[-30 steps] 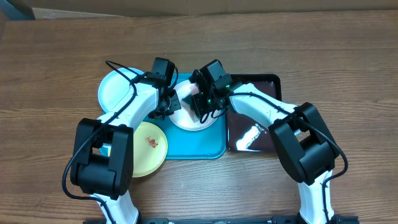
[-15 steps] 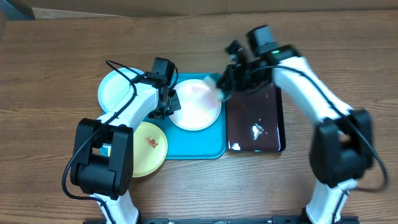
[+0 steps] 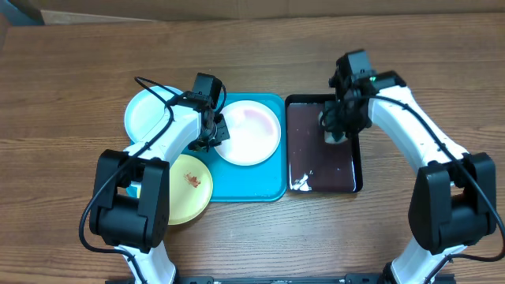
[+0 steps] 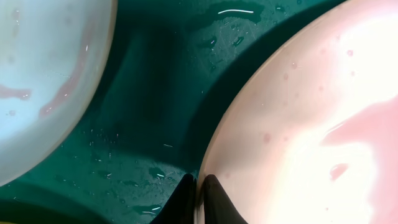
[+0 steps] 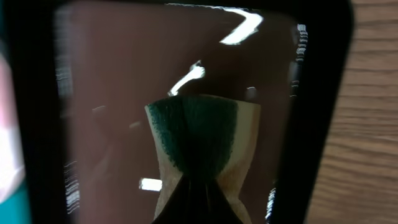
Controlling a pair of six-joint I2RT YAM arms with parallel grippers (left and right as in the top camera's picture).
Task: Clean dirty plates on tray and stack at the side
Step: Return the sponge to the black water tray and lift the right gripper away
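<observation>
The round white plate (image 3: 251, 134), rim pinched by the left gripper (image 4: 198, 196), seems mid-clean; the right gripper (image 5: 198, 196), clamping a green sponge (image 5: 196, 134) over the dark glossy tray (image 3: 316, 158), should release it there.

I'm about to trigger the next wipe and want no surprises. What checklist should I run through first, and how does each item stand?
1. Left gripper pinching the rim of the white plate: ok.
2. Sponge held in the right gripper: ok.
3. Sponge clear of the plate, over the dark tray: ok.
4. White plate lies on the turquoise tray: ok.
5. White plate wiped clean: not ok, a pinkish film shows on it.
6. Pale yellow plate clean: not ok, a reddish smear sits near its centre.
</observation>
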